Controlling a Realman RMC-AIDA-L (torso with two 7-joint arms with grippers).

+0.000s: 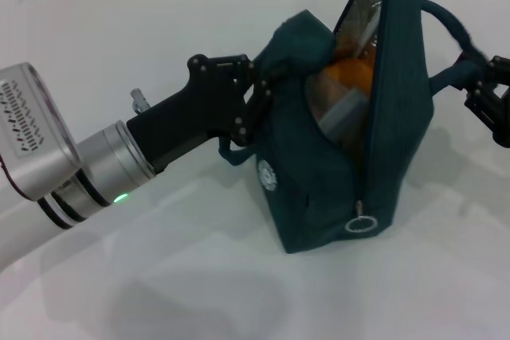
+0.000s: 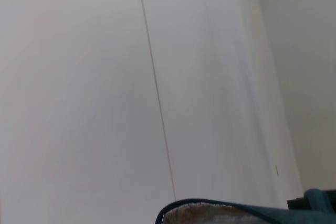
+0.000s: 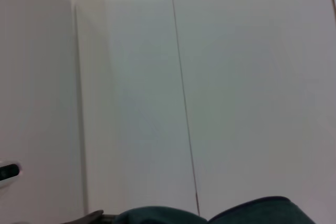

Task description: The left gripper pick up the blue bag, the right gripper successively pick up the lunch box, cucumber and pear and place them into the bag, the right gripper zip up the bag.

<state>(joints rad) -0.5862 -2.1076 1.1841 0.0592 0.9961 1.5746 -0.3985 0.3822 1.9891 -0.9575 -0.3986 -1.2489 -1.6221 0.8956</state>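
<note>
Silver-wristed, my left gripper (image 1: 256,89) enters from the lower left of the head view, its fingers pinched on the blue bag (image 1: 351,133) at that side's bunched fabric, evidently to keep the mouth gaping. Mid-frame the bag stands unzipped, the pear showing orange (image 1: 355,76) inside over a pale shape I judge to be the lunch box (image 1: 344,113). I see no cucumber. At the right edge my right gripper (image 1: 486,89) meets the far handle; whether it grips I cannot tell. The ring pull (image 1: 361,223) hangs low, so zipping remains. The table (image 1: 143,37) is plain white.

Left wrist view: white wall, bag rim (image 2: 210,208) along the bottom.

Right wrist view: white wall panels, bag fabric (image 3: 252,211) along the bottom.
</note>
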